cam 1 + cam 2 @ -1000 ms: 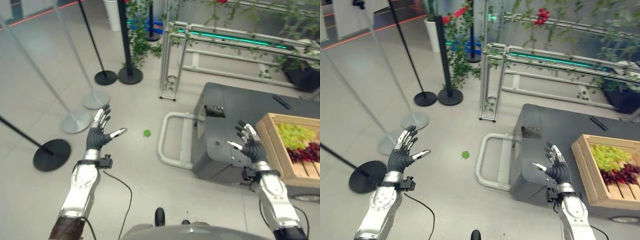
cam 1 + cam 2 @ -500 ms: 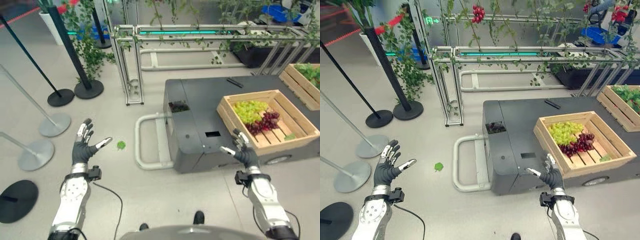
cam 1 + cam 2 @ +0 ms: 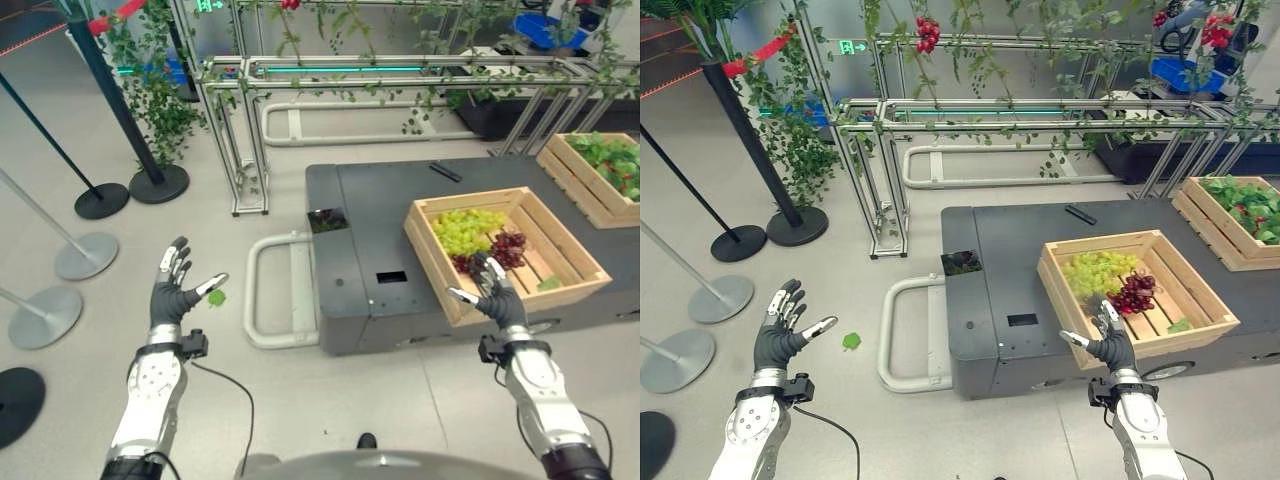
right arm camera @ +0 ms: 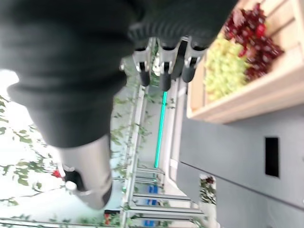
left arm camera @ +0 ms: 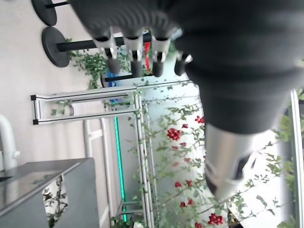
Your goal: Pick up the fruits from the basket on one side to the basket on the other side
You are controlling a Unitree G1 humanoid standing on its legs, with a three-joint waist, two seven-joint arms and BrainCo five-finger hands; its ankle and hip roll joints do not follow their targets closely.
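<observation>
Both hands empty w/ fingers spread: left hand [image 3: 176, 291] over floor, right hand [image 3: 493, 295] just before the pale wooden slatted crate [image 3: 438, 270] w/ green grape bunch [image 3: 466, 228] & dark red grape bunch [image 3: 506, 246]. Grapes probably soft, fragile, so lift by stem or cup from under

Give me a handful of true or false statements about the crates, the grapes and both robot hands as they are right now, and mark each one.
1. The wooden crate on the dark cart holds green grapes and dark red grapes. True.
2. The right hand is closed around a bunch of grapes. False: its fingers are spread and it holds nothing, in front of the crate's near wall.
3. The left hand is open above the floor. True.
4. The second crate at the far right is empty. False: it holds leafy greens.
5. A green leaf lies inside the grape crate. True.
</observation>
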